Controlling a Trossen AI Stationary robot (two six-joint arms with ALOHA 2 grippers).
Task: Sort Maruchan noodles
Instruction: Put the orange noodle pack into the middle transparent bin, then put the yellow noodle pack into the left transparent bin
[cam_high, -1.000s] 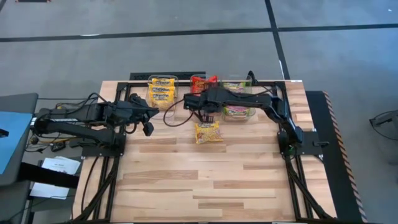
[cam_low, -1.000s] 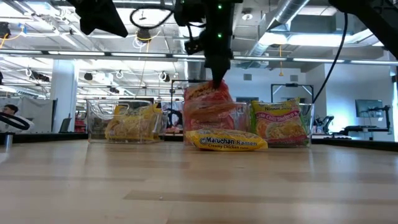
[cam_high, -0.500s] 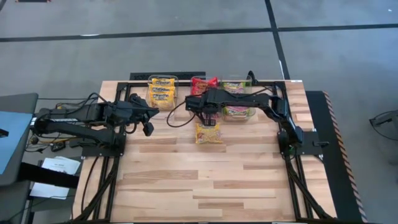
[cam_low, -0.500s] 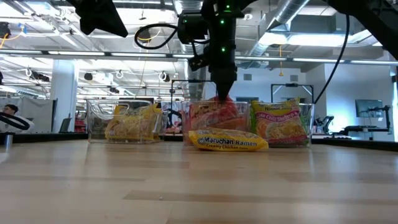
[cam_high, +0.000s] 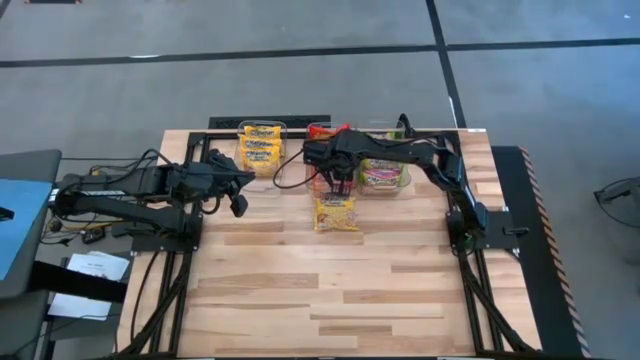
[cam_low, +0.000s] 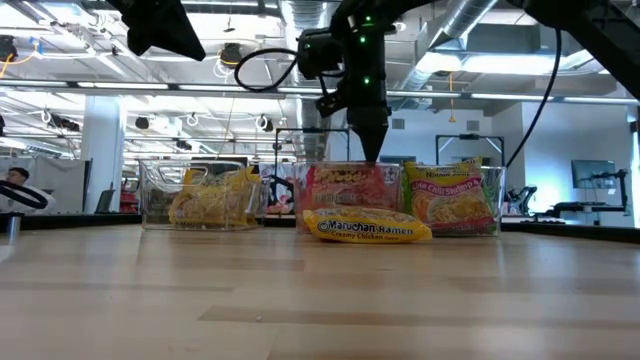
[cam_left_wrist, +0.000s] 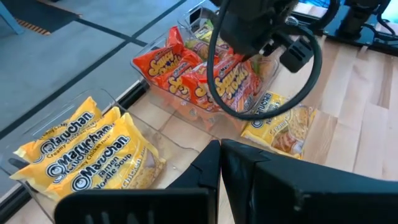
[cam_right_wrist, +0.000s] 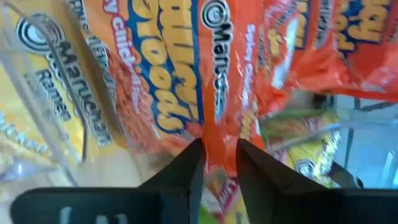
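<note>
Loose yellow crinkly plastic packet (cam_low: 366, 226) on tabletop read "Maruchan Ramen, Creamy Chicken". Binned yellow plastic packets (cam_left_wrist: 93, 152) read "Maruchan Ramen Noodle Soup".

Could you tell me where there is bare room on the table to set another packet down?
The wooden table is bare in front of the yellow packet. The far edge is crowded: three bins, with the right gripper over the middle one.

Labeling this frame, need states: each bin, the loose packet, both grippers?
left bin: holds yellow packets
middle bin: holds red packets
right bin: holds green packets
loose yellow packet: flat on table in front of middle bin
right gripper: over middle bin, fingers parted around a red packet's edge
left gripper: shut, empty, waiting at table's left
</note>
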